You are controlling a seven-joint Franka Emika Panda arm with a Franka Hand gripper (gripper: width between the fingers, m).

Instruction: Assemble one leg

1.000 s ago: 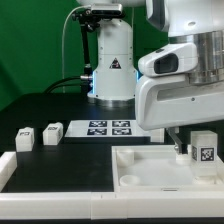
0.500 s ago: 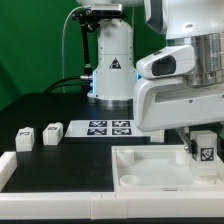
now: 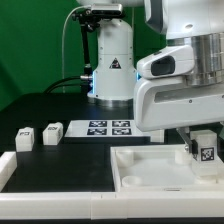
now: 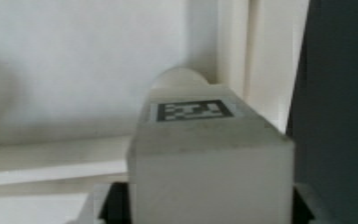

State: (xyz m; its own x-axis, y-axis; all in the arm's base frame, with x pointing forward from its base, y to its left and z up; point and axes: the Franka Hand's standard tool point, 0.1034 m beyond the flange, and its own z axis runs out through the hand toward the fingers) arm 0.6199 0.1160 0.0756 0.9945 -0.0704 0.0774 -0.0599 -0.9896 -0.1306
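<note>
Pinching small white tagged plastic leg [image 3: 206, 152] in tool [image 3: 203, 144] at large white tray-like tabletop's [image 3: 160, 172] corner; probably jamming if tilted.

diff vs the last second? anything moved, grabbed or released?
Barely anything moved. The leg, held in the gripper over the tabletop corner at the exterior view's right, stayed in place. The leg was grabbed; nothing was let go. The two loose legs and the marker board stayed put.
</note>
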